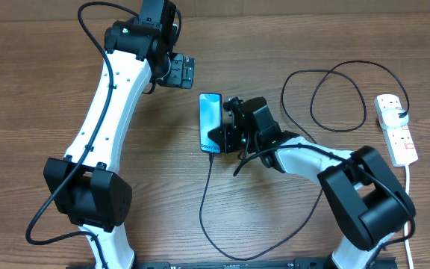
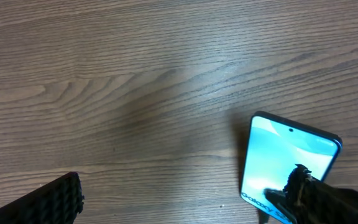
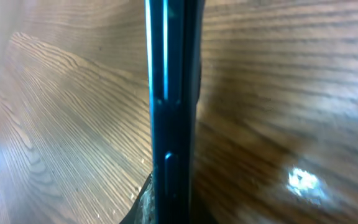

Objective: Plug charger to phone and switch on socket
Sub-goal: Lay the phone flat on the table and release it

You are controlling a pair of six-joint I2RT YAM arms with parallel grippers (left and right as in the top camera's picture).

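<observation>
One phone [image 1: 210, 118] lies at the right tool [image 1: 221, 139].

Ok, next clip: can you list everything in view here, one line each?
phone: one, light blue screen and dark frame, middle of the table.
charger cable: one, thin and black, runs from the phone's near end toward the front edge and loops beside the power strip.
white plug: one, sitting in the power strip.
power strip: one, white with red switches, far right.
white cord: one, thick, trails from the power strip to the front.
table: one, brown wood grain.
left gripper: black, open, empty, beyond the phone.
right gripper: black, closed on the phone's lower right side.
left arm, right arm: white and black.
</observation>
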